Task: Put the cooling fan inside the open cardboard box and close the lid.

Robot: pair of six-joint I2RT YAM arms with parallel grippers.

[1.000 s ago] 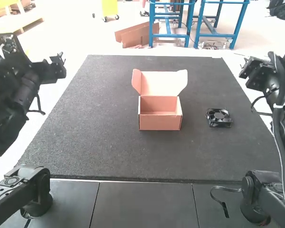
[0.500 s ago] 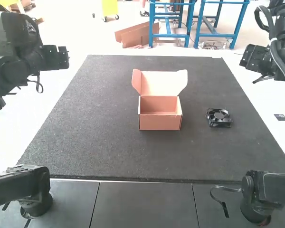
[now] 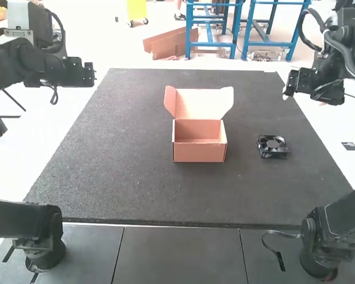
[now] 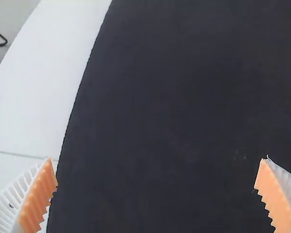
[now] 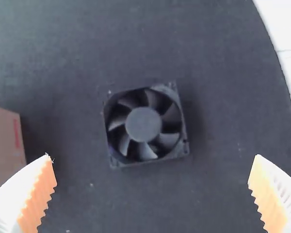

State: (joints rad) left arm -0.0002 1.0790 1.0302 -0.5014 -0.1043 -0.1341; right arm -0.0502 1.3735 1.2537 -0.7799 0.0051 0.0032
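Approach stage, by judgement: fan lies flat on the mat at 3 o'clock from the open box, apart from it. The right gripper hangs above the fan, fingers wide apart; the left gripper, also apart, holds nothing. Next move likely requires descending and closing on the fan's frame.

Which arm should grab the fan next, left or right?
Right, probably. The right hand, open, faces the fan lying right of the box; the left hand faces bare mat far off.
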